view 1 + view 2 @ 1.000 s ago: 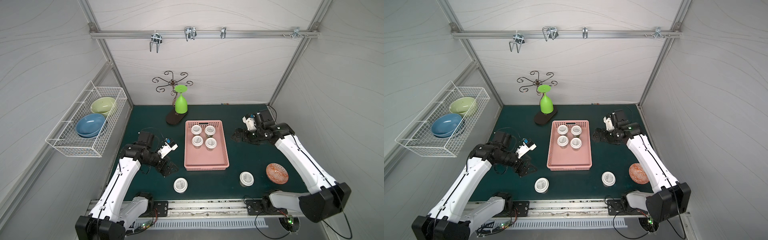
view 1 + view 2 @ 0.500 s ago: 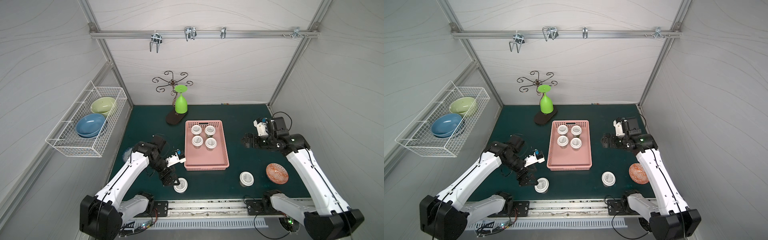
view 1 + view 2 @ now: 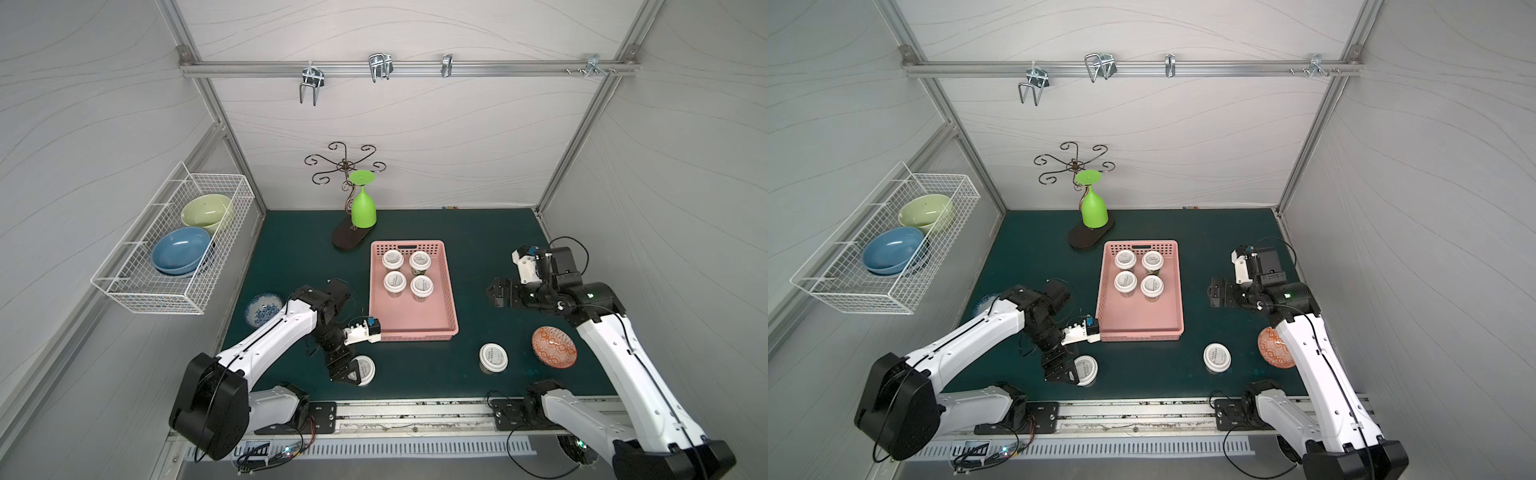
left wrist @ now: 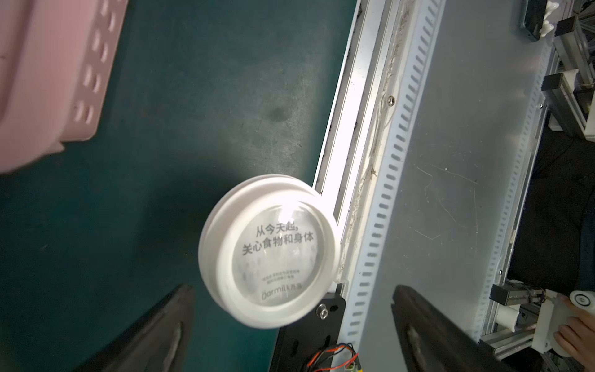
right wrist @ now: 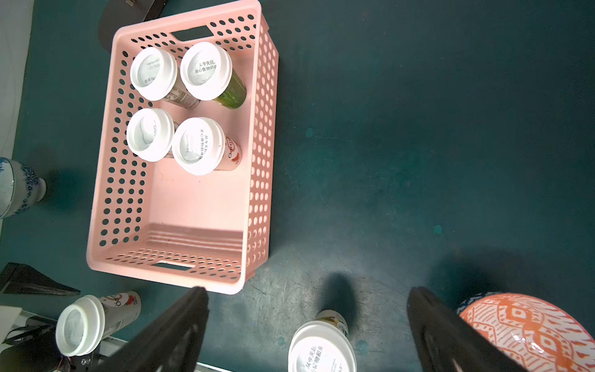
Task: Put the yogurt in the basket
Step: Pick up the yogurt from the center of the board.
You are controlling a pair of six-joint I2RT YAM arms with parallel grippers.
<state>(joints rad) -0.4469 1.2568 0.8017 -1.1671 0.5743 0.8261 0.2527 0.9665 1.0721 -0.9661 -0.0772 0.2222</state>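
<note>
Left fingers [image 4: 151,325] spread wide, empty; loose yogurt cup [image 3: 365,370] partly between them, at surface [image 3: 424,365] front edge near pink basket [image 3: 452,303]. Judgement: lower squarely, close under lid [image 4: 270,254], keep cup upright. Right fingers [image 5: 174,331] wide, empty, raised beside basket. Four cups [image 3: 394,281] already inside.

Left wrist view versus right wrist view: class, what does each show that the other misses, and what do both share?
Only the left wrist view: the slotted duct and the grey panel beside it. Only the right wrist view: four cups in the basket, a second loose cup and the orange bowl. Both: the basket, the green mat and the loose cup nearest the left arm.
</note>
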